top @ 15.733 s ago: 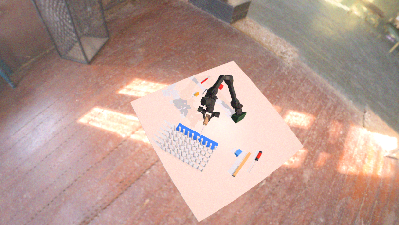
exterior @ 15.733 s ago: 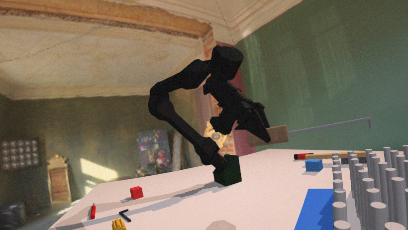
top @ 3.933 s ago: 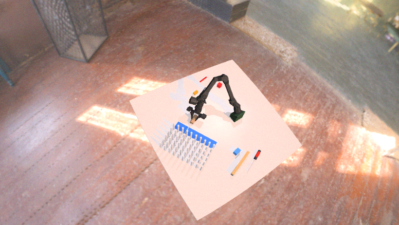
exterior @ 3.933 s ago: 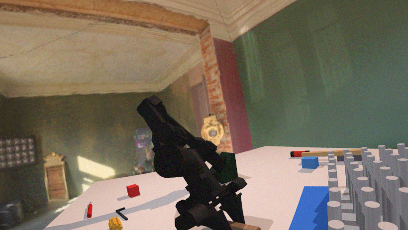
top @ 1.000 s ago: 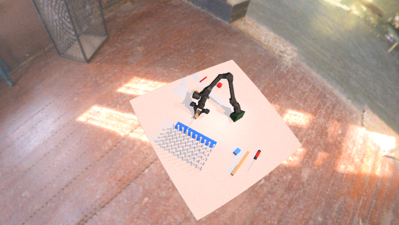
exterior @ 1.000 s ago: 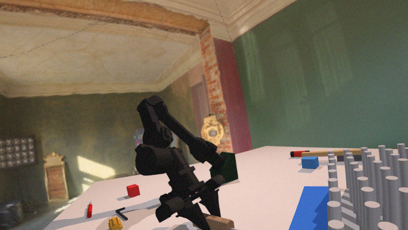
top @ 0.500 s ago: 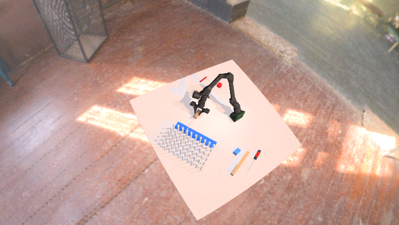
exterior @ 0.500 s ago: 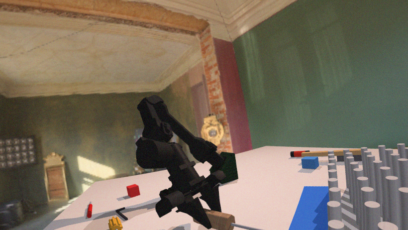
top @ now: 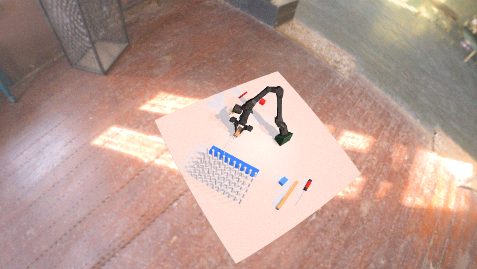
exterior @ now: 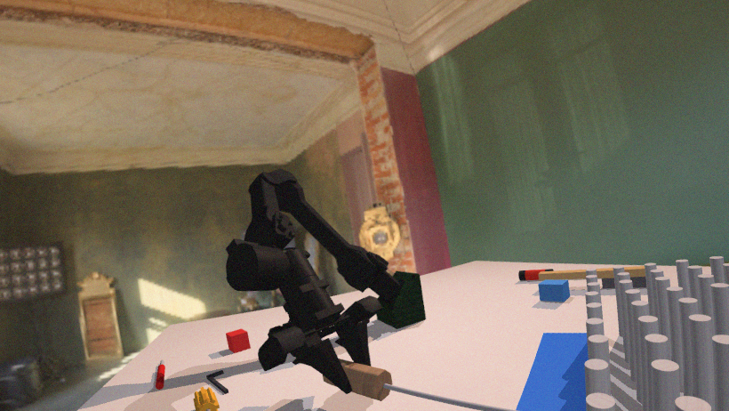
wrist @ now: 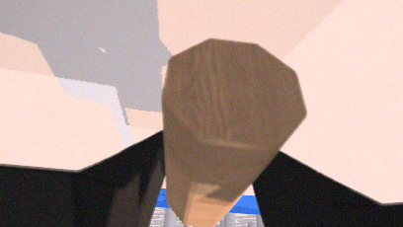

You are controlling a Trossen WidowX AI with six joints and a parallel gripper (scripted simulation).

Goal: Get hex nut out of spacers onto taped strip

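My pincer (top: 237, 131) (exterior: 359, 377) (wrist: 209, 144), clamped on handle (top: 237, 133) (exterior: 364, 380) (wrist: 232, 99); step, probably nut-reaching; next, thread spacers (top: 218, 155) (exterior: 664, 385) (wrist: 230, 220), top-view seven o'clock, touching none.

The brown, many-sided wooden handle (wrist: 232, 94) stood end-on toward the camera, black tapered gripper fingers closed on its two sides. Beyond the handle's lower end lay a flat blue strip (wrist: 246, 203) and grey cylindrical spacers (wrist: 230, 220).
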